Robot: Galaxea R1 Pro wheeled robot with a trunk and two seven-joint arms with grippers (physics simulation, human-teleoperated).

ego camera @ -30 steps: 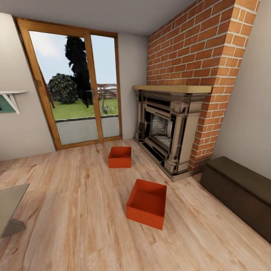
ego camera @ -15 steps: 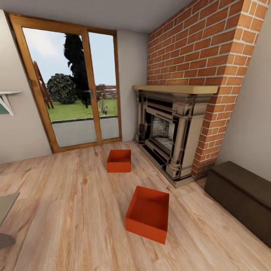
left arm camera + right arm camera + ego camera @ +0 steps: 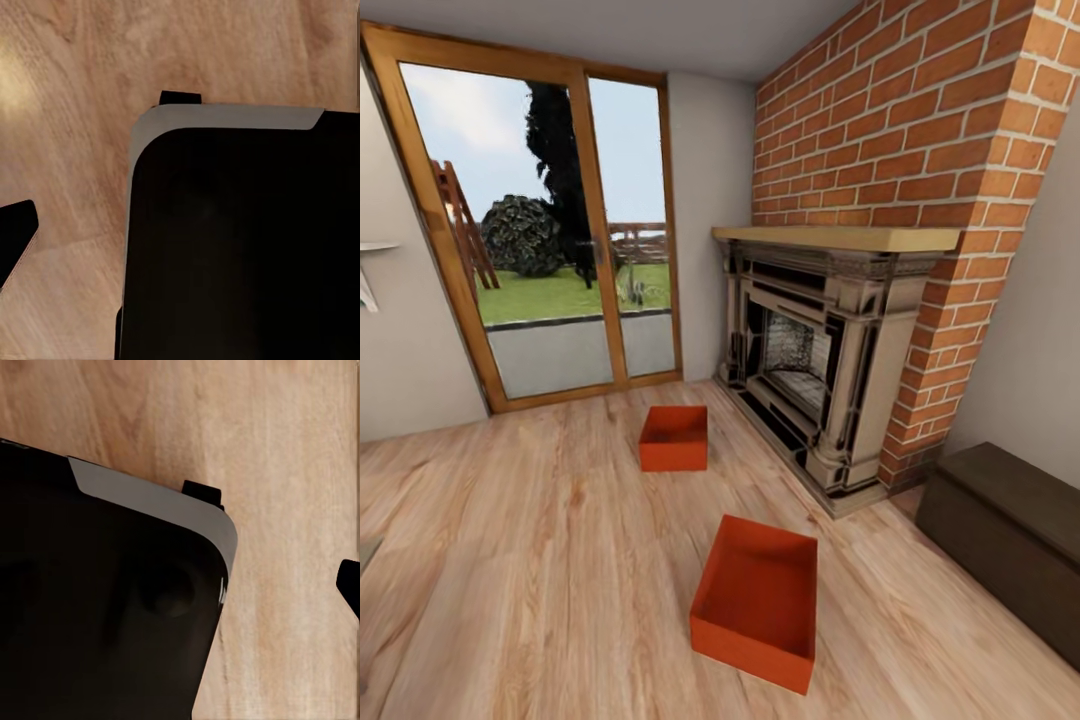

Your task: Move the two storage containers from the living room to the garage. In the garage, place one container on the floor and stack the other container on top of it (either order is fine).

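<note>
2 containers (image 3: 757, 600) (image 3: 674, 438) left of fireplace (image 3: 815, 350)

No text, label, brand or number can be read — not on any surface.

The head camera looked forward and down across the living room toward the glass doors (image 3: 550, 230) and fireplace (image 3: 815, 350), standing well back. Both wrist cameras pointed down, close over the robot's black base (image 3: 240, 247) (dark and blurred), and shared the wood-plank floor (image 3: 540, 560) with the head view
</note>
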